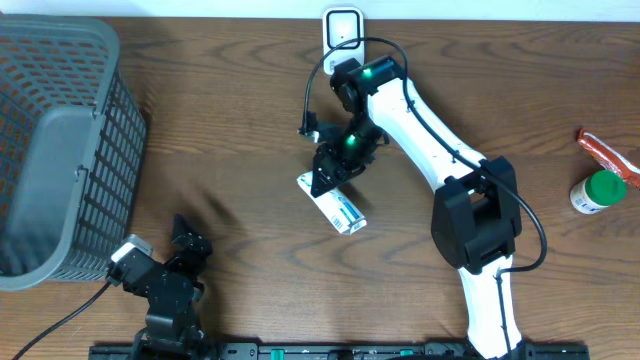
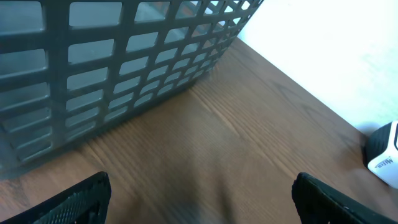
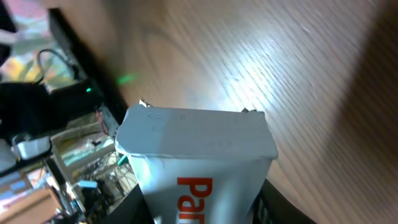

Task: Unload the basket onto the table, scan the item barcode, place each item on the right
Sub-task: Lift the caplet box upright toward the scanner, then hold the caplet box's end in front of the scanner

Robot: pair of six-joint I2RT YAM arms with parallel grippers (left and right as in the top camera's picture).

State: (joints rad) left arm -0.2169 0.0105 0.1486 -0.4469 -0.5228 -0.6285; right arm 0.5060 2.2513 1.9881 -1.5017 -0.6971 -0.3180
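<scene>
The item is a white carton with blue print (image 1: 340, 208), held up off the table at the centre. My right gripper (image 1: 328, 180) is shut on its upper end. In the right wrist view the carton (image 3: 196, 143) shows red lettering and fills the gap between the black fingers (image 3: 280, 208); no barcode shows on the faces visible there. A white scanner stand (image 1: 342, 28) stands at the back edge, behind the right arm. My left gripper (image 1: 185, 240) sits at the front left, open and empty, its fingers (image 2: 74, 202) wide apart over bare wood.
A grey mesh basket (image 1: 60, 130) fills the left side and looms close in the left wrist view (image 2: 124, 62). A green-capped bottle (image 1: 597, 192) and an orange packet (image 1: 605, 152) lie at the far right. A white-and-black object (image 2: 384, 155) shows at the left wrist view's right edge.
</scene>
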